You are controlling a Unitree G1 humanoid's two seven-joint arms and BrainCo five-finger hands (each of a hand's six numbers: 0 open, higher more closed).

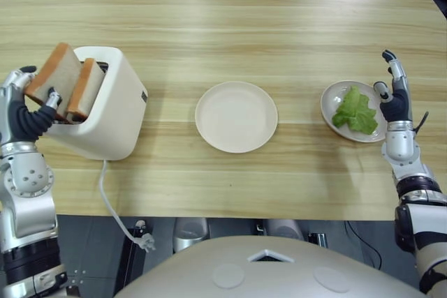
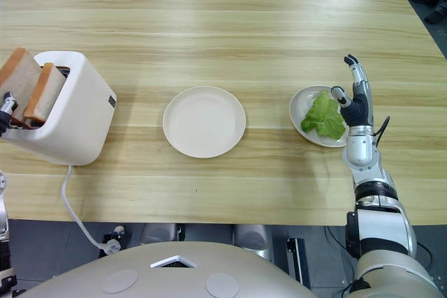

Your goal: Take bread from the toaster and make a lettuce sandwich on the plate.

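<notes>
Bread slice [image 1: 56, 71], outermost in the toaster [image 1: 115, 102], sits clasped by my left hand [image 1: 24, 113]. I see my right hand [image 1: 394, 99] upright, fingers released, just beside the dish [image 1: 332, 99] of lettuce [image 1: 355, 111]; the plate [image 1: 236, 116] lies mid-table.

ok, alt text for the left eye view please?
The left robot hand grips one bread slice sticking up from a white toaster, a second slice beside it. An empty plate sits in the middle; the right robot hand is open beside a small plate of lettuce.
</notes>
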